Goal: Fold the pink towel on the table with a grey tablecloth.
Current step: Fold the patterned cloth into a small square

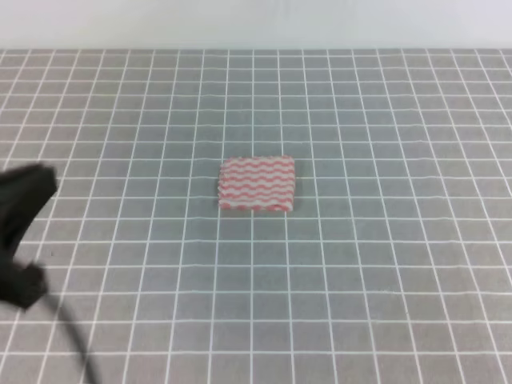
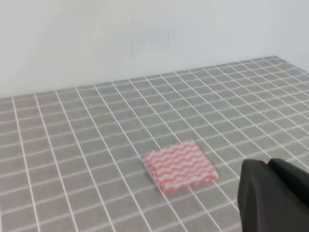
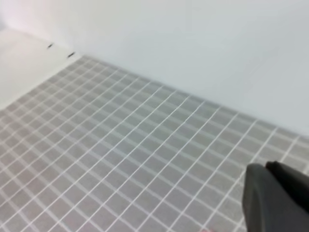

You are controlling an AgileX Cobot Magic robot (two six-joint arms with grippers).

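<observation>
From the exterior high view, the pink towel lies flat near the middle of the bench, already folded into a small rectangle with layered edges showing along its near side. Well to the towel's left, at the frame edge, a blurred black shape is the left pincer, partly cut off; a dark cable trails from it toward the bottom. Whether its jaws are open or closed cannot be told. The right pincer does not appear here.

From the left wrist view, the towel sits on the grey gridded cloth, with the left pincer a dark mass just right of it, cropped at the corner, jaws unreadable.

From the right wrist view, only bench and pale wall show; the right pincer is a cropped dark block, its state unclear.
</observation>
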